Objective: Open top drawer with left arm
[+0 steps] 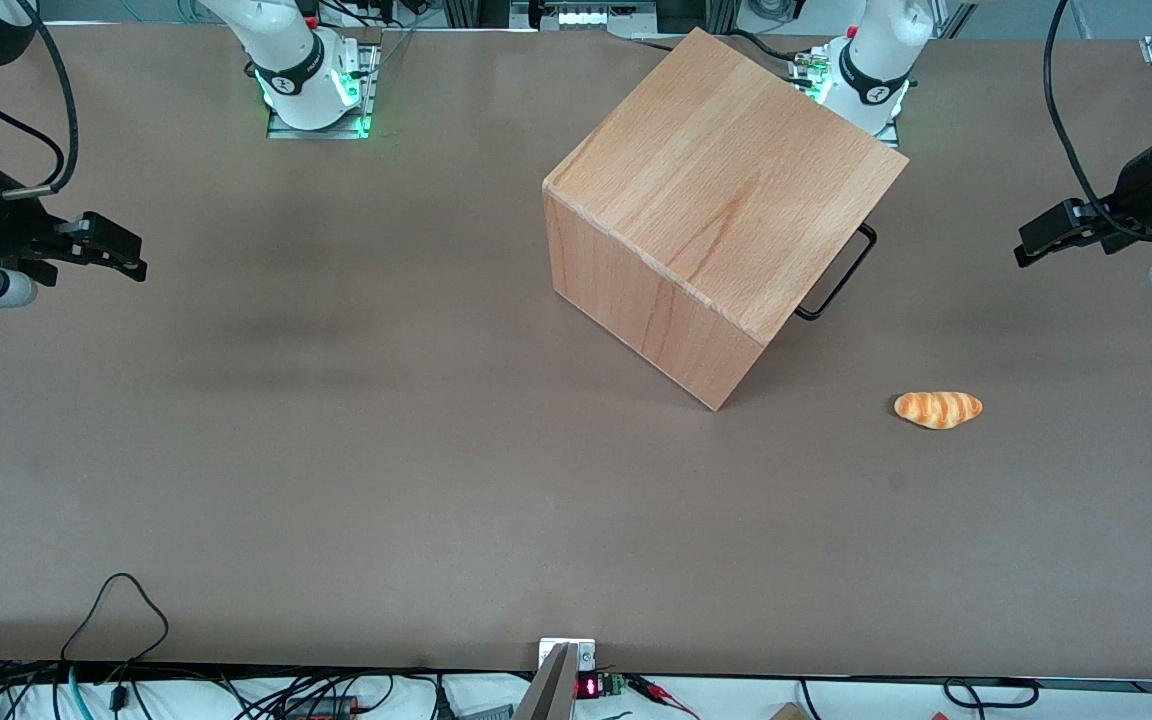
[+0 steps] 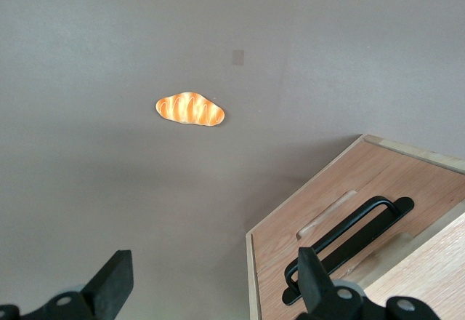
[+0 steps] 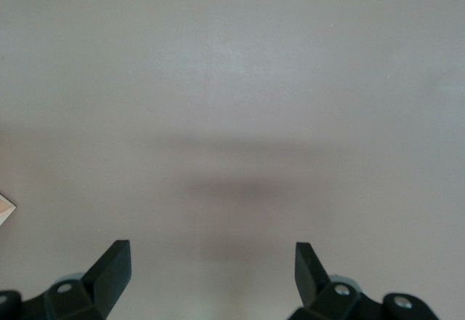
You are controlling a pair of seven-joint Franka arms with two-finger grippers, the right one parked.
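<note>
Wide matte brown tabletop [image 1: 336, 450] fills the scene under even, soft overhead light w/ faint shadows. Black cables [image 1: 116, 600] trail along the edge nearest the front camera; a small red LED readout [image 1: 587, 687] glows there, mid-edge.

Soft, even light is falling from overhead, leaving the brown table [image 1: 336, 480] matte and free of glare. The wooden cabinet [image 1: 726, 200] is catching the most light on its top face, while its side faces are sitting darker and a faint shadow is pooling at its base. Blurred dim bands are lying across the table at centre left in the front view. Green lights are glowing at the arm bases along the upper edge. The gripper [image 2: 211, 287] fingers are showing slightly soft, near-black and without detail; the bread roll [image 2: 189, 109] is staying crisp and vivid.
</note>
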